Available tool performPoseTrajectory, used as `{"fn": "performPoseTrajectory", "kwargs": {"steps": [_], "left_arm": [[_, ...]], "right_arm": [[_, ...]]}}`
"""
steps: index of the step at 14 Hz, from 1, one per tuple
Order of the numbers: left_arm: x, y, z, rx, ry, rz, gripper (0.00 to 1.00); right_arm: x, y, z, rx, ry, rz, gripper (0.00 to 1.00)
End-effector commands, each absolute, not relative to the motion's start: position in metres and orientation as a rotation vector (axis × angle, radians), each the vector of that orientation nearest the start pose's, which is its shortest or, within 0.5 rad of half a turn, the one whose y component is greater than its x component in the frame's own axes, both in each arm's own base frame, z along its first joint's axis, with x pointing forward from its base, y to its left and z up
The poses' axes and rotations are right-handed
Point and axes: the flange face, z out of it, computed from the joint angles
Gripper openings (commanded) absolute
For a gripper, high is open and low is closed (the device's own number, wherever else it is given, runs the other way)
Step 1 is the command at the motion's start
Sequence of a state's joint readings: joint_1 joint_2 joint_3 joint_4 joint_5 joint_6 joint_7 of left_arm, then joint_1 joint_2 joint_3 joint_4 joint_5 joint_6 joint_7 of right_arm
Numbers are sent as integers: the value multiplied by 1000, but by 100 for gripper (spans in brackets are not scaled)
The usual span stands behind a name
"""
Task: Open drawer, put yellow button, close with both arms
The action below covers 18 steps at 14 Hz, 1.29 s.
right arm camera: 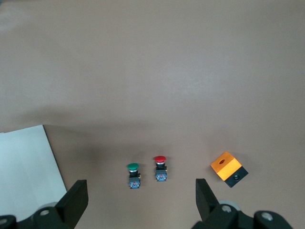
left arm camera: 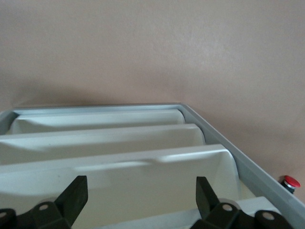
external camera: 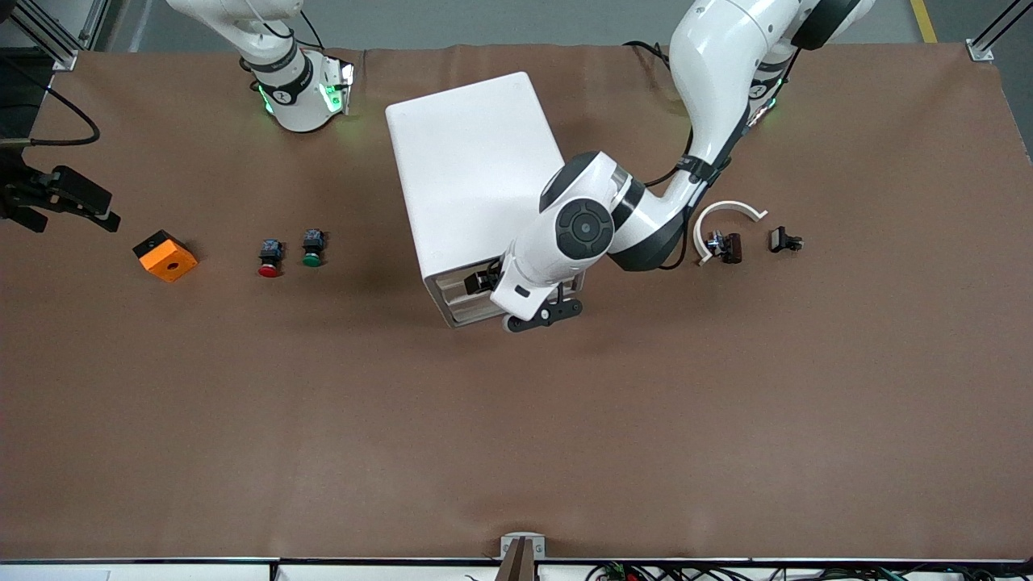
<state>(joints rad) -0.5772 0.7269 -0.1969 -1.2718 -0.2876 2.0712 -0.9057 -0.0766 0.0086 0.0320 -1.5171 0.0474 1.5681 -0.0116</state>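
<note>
Left claw (left arm camera: 140, 183), fingers apart, faces the large white box cabinet's (external camera: 468, 161) shallow topmost drawer (left arm camera: 143, 164), whose long front runs finger to finger. Right claw (right arm camera: 140, 191), also apart, waits above the brown tabletop (external camera: 516, 420). The yellow button shows nowhere.

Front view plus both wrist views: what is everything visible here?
cabinet: one, white, mid-table
drawers: three, white, in cabinet front
green button: one, nearest the cabinet
red button: one, beside green button
block: one, orange, toward right arm's end
curved piece: one, white, toward left arm's end
small parts: two, dark, by curved piece
yellow button: none visible
left gripper: open, at drawers
right gripper: open, above buttons
</note>
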Motion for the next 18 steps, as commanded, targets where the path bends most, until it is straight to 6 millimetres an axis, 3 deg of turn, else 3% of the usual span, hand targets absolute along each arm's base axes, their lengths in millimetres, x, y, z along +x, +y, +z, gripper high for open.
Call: {"fn": "performPoseTrajectory", "kwargs": {"steps": [1,4,6,8,9,11,12,13,15,16,18], "left_arm": [[537,-519,337,-3377,-556,498,100],[546,-510,342,-3379,-558,455,100],[558,-500,347,-3378,-564,394,100],[582,-472,361,-3375,-587,289,100],[594,-452,400,-3395,-589,163,100],[612,-417,440,-3376,-558,-31,100],[622,-391,463,-3363,-593,-97,100],[628,-370,475,-3340,-630,-85,100],[640,-314,501,-3238,-637,-137,100],[638,-300,515,-3180,-560,-208,100],[645,-258,537,-3115,-576,-252,100]], "right_arm": [[557,-23,649,-3069,54,-84,100],[547,-25,653,-3082,46,-75,100],[538,-30,656,-3098,-110,-102,100],[532,-39,665,-3105,-166,-143,100],[527,-37,667,-3107,-169,-150,100],[514,-32,663,-3111,-103,-167,100],[508,-26,658,-3110,10,-179,100],[505,-16,653,-3121,50,-177,100],[505,-17,656,-3132,50,-175,100],[505,-19,662,-3130,59,-182,100],[500,-12,679,-3127,43,-175,100]]}}
